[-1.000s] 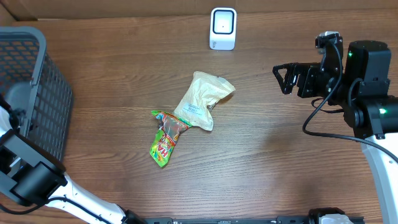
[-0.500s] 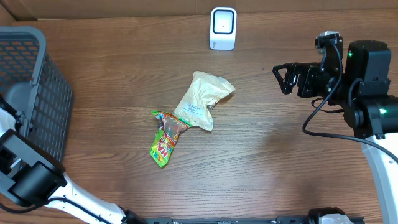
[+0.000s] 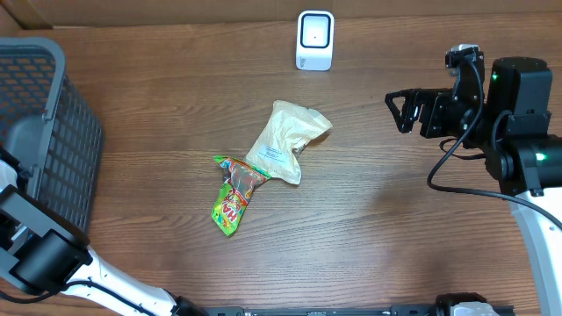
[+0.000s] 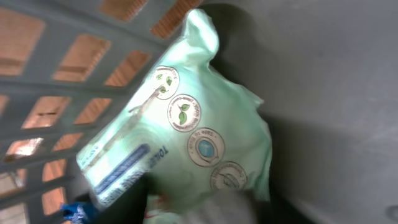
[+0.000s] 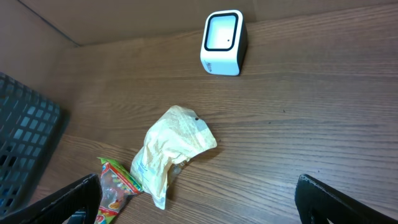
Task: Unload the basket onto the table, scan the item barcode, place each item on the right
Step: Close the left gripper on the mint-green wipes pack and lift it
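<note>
Right claw (image 3: pixel 397 111): standing wide open, released, gripping nothing and touching nothing; hovering over the table (image 3: pixel 395 219) at 3 o'clock, fingers pointing toward 9 o'clock.
Left claw: reaching into the basket (image 3: pixel 53 132); its fingers are not showing clearly, so I cannot tell whether it is clenching or released.
Left wrist view: a pale green packet (image 4: pixel 186 124) is filling the frame, lying against the basket's lattice wall, round badges running along its face.
Basket: sitting at 9 o'clock on the table, holding the green packet; something blue is peeking out at the packet's lower corner.
Pouch (image 3: pixel 283 140): lying at the table's centre, its lower end touching the candy packet (image 3: pixel 233 197), which is angling toward 7 o'clock.
Scanner (image 3: pixel 315 39): standing at 12 o'clock, apart from both packets.
Change: pouch, candy packet, scanner and right arm are staying where they were a second ago; only the left arm (image 3: pixel 39 254) is shifting slightly at the basket.
</note>
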### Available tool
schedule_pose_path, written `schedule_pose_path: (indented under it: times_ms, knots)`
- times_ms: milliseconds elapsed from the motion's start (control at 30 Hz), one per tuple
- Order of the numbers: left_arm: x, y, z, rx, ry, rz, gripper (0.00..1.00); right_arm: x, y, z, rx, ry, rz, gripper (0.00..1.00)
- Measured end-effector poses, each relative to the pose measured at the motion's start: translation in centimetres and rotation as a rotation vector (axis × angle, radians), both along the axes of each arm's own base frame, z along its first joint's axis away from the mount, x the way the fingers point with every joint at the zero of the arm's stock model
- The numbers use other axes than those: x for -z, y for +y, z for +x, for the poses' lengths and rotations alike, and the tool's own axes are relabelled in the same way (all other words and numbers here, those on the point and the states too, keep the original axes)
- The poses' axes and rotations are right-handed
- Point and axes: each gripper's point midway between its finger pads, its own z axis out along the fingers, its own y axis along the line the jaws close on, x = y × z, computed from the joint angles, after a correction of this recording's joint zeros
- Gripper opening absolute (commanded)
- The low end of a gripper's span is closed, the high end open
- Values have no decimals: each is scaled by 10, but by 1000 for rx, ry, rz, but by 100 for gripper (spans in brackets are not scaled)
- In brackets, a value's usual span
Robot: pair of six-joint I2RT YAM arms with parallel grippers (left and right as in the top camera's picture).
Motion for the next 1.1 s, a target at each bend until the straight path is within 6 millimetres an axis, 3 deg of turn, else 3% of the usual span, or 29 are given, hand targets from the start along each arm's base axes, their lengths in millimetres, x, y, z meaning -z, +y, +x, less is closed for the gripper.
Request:
schedule_pose_path:
  times_ms: [33,400,533,700,733,800,900,967,1100]
  knots:
    - [-1,1,-2,-5,6,5,4,0,0,0,0,0,0,100]
    - [3,-7,-8,-24,20,-32,4,0,0,0,0,0,0,100]
    - [11,-22,2,-5,-13,-91,4,0,0,0,0,0,0,100]
    - [15,-45,30,61,-34,-122,4,0,0,0,0,0,0,100]
    - [14,-49,35,74,-34,-121,9,0,0,0,0,0,0,100]
    - [13,-53,43,93,-28,-108,49,0,0,0,0,0,0,100]
    - [4,-52,51,99,-15,-64,80,0,0,0,0,0,0,100]
    - [-3,-51,55,91,-22,-56,89,0,0,0,0,0,0,100]
    - [-21,-44,66,71,-66,-24,92,0,0,0,0,0,0,100]
